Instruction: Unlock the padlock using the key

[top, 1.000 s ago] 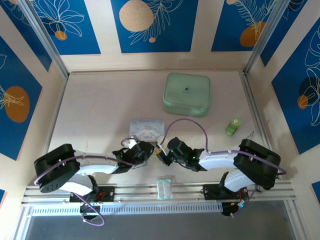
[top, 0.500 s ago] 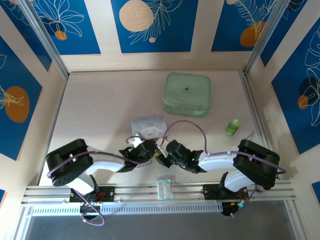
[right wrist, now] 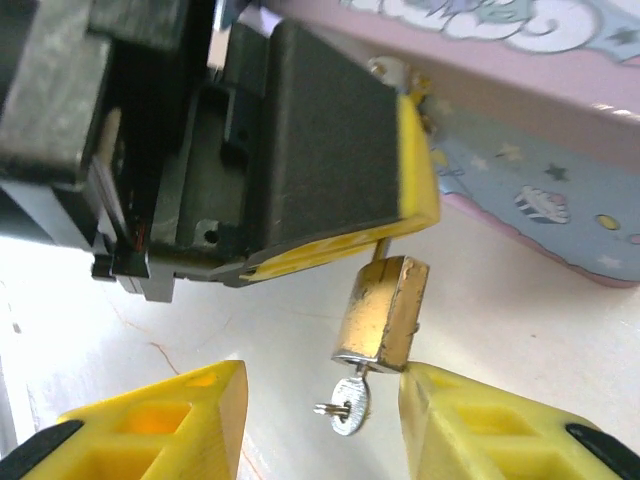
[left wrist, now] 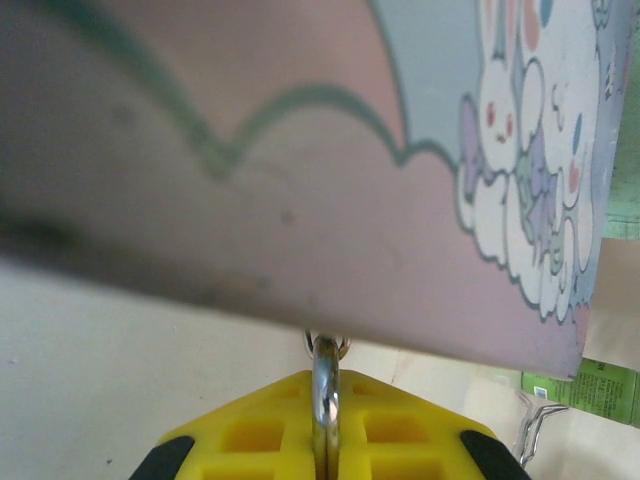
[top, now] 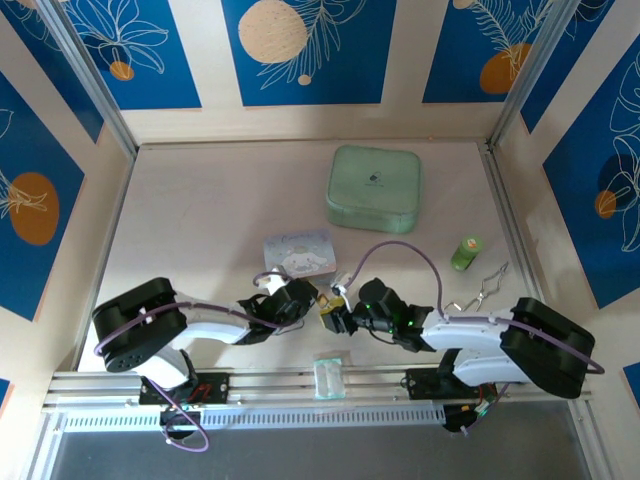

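The table [top: 200,220] carries a green case [top: 373,188] towards its far edge and, closer to the middle, a pastel cartoon tin [top: 298,252]. Both arms meet just on the near side of that tin.

The left gripper [left wrist: 325,445] has its yellow pads pressed together on the thin silver shackle [left wrist: 325,395], so the padlock [right wrist: 383,312] hangs below it, clear of the table, with its keyhole end down. The right gripper [right wrist: 320,425] stands spread, one finger on each side of the key [right wrist: 349,403], which sits in the keyhole with its small bow sticking out. The right-hand finger looks close to the body's lower corner.

The step in hand seems to be letting go of the key's bow and backing away. To do it well:
- keep the fingers off the bow and off the brass body;
- open clear of the flat faces;
- back away without twisting the key while the left grip holds firm;
- avoid pulling downward, which could draw the key out.
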